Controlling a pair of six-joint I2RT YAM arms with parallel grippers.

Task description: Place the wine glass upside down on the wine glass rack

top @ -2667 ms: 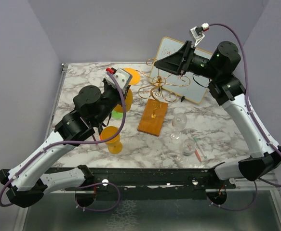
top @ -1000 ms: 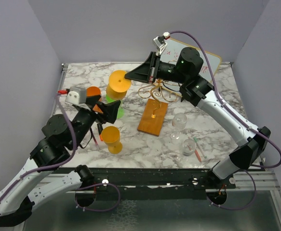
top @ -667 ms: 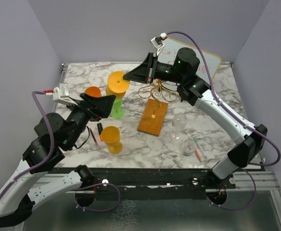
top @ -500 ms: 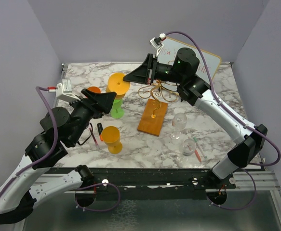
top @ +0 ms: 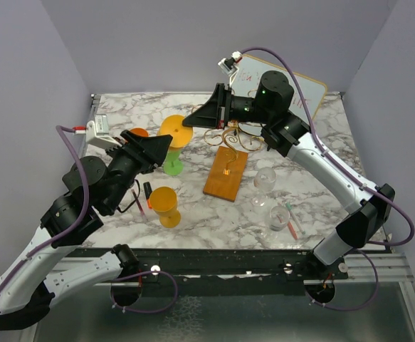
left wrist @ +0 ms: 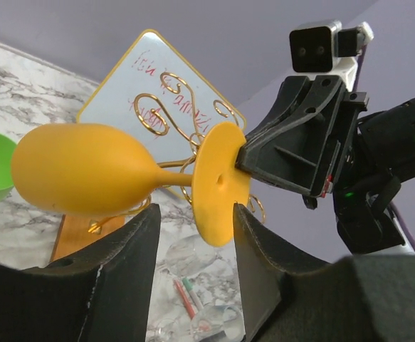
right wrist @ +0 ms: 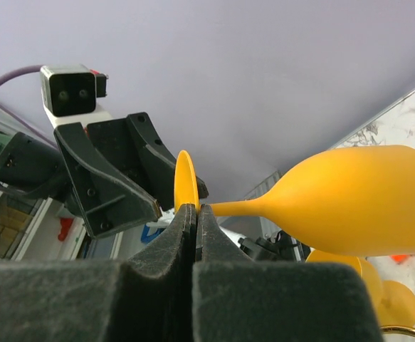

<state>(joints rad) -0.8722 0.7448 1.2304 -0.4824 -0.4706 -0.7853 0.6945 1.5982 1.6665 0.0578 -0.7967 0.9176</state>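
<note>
Glass: orange, in the air just left of the rack, apart from its gold scrolls; tilted, and I cannot tell how near to upside down.
Right tool: pinched tight on the thin rim of the foot, carrying the glass alone.
Left tool: left of the rack, jaws partly apart, the foot's lower rim between them; no contact shows.
Below: green cup on the surface, left of the rack.
Risk, slip: the edge-only pinch could let the glass swing or drop onto the cup.
Risk, handover: letting go before the left jaws bite would drop it.
Risk, rack: the foot may snag a scroll and tip the stand.
</note>
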